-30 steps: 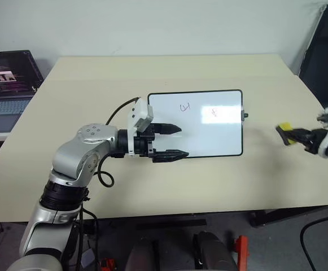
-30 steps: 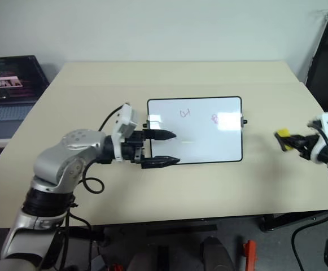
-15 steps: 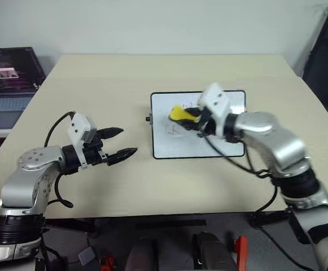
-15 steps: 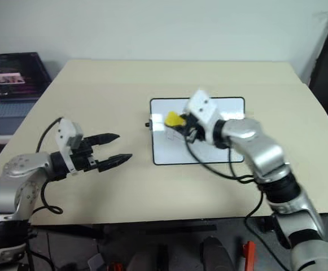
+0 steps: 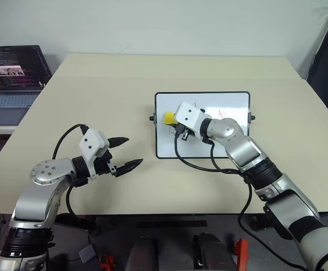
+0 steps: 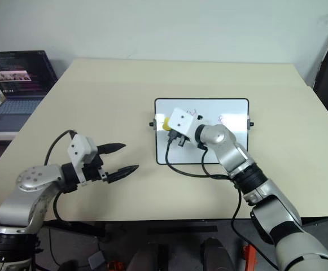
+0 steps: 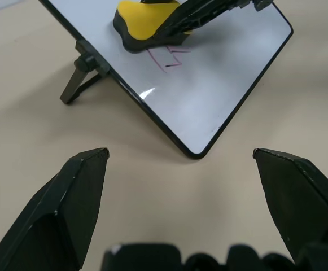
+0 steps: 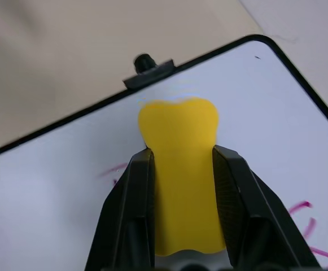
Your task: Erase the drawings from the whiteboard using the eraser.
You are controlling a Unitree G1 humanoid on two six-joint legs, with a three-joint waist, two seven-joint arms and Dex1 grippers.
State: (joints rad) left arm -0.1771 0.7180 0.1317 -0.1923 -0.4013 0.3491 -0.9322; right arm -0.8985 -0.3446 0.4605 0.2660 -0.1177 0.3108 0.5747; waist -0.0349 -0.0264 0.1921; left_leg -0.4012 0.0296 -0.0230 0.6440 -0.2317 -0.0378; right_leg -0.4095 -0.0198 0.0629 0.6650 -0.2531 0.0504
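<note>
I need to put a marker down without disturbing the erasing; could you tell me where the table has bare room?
Free: the far strip of table behind the whiteboard, and the stretch between the board's right knob and the table's right edge. Crowded: the board's left half, where the right gripper holds the eraser, and the near left around the open left gripper.

Right gripper [image 8: 180,212] clamped and reaching forward-left; left gripper [image 5: 127,152] spread wide, held level.

Open laptop [image 5: 14,76] (lit screen) beside table [image 5: 96,84]
</note>
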